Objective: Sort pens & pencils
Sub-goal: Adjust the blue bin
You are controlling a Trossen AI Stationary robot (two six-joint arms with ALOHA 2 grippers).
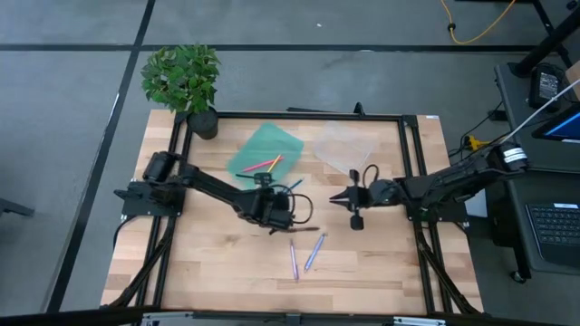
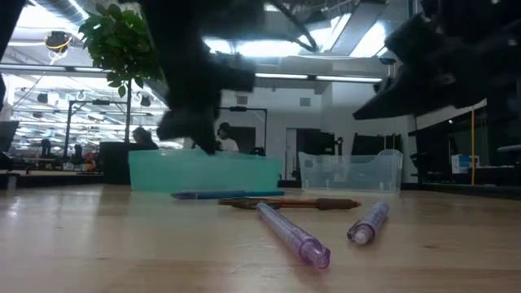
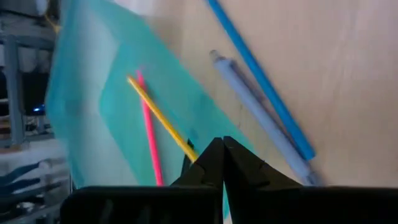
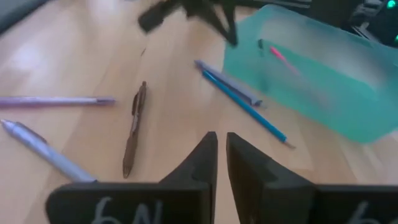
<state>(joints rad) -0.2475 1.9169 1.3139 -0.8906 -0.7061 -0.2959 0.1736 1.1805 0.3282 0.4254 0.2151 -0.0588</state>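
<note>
Pens and pencils [image 1: 304, 254] lie loose at the centre of the worktop [image 1: 217, 272]; a pink and a yellow one rest in the green tray [image 1: 263, 152]. Left jaws [image 1: 272, 210], closed and empty, sit left of centre, nearest the green tray's edge and the blue pencil and grey-blue pen beside it. Right jaws [image 1: 337, 197], nearly closed and empty, hover centre-right.
</note>
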